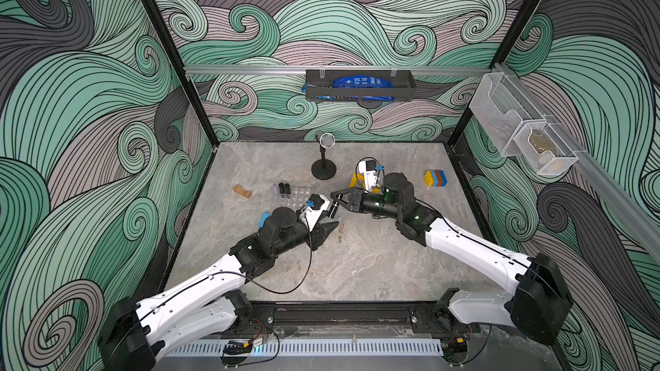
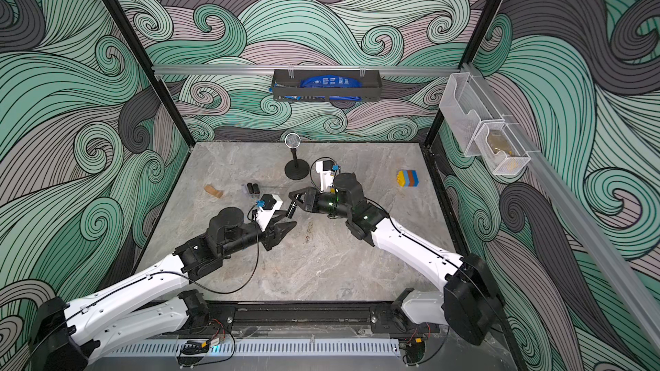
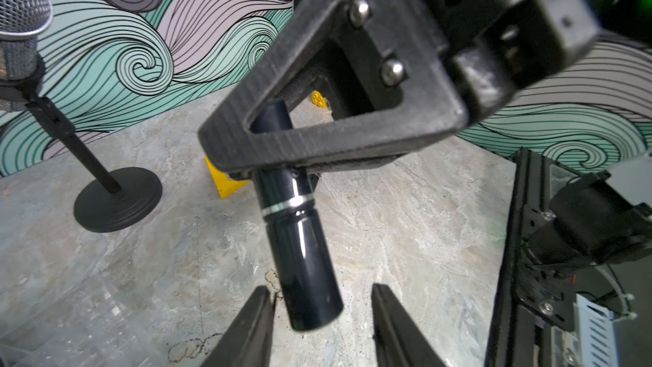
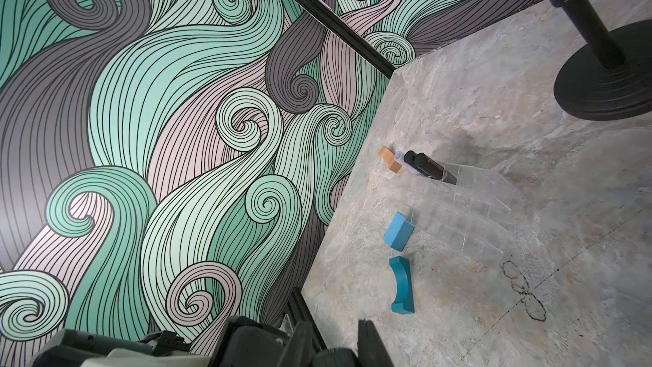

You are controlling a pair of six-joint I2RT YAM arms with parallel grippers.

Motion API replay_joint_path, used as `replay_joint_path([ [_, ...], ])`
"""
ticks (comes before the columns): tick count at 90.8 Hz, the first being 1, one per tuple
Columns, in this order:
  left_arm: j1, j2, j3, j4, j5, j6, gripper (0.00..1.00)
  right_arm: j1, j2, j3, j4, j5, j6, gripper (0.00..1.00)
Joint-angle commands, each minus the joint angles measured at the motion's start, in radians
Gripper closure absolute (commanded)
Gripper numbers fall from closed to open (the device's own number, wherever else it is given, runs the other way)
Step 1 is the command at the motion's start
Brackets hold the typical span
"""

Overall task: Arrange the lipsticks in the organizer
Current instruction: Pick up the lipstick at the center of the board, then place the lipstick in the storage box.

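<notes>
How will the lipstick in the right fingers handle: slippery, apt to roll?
Probably slippery: the lipstick looks glossy and reflective. A smooth cylinder, it would likely roll if laid down. Gripped off-centre, it may pivot.

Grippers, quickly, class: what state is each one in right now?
Left gripper: open, jaws apart, gripping nothing.
Right gripper: shut on a lipstick.

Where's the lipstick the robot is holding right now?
In a top view the lipstick hangs near mid-table, just right of the organizer, pinched in the right claw, its free end inside the open left claw.
</notes>
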Motion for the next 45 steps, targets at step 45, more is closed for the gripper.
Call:
replay_joint_path([
  [45, 0.388, -0.041, 0.273, -0.618, -0.342, -0.197, 0.26, 0.211, 0.368, 0.018, 0.702, 0.699, -0.531, 0.87],
])
